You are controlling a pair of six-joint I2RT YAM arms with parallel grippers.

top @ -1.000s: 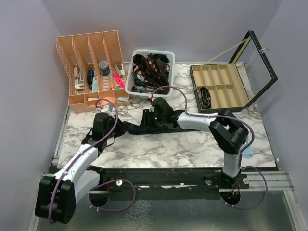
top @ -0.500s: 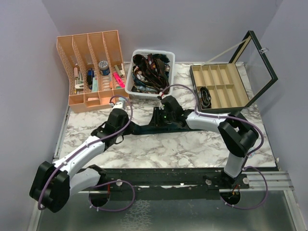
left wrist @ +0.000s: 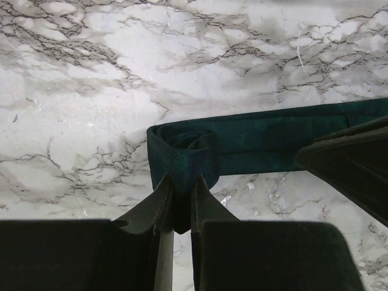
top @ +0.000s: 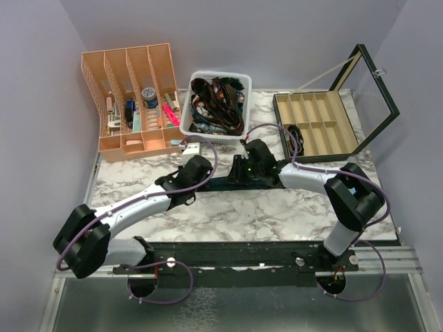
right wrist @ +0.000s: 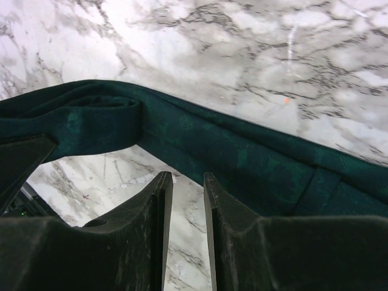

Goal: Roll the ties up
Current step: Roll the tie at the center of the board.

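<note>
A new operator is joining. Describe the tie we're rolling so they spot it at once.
On the marble table, just in front of the white basket, a dark strip lies flat across the marble. That is the tie: plain teal-navy, one end curled into a small roll pinched in the jaws of the left gripper, unlike the tangled pile inside the basket.

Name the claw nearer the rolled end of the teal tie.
Left. The left claw pinches the rolled end; the right claw hangs beside it, over the flat stretch of the tie.
</note>
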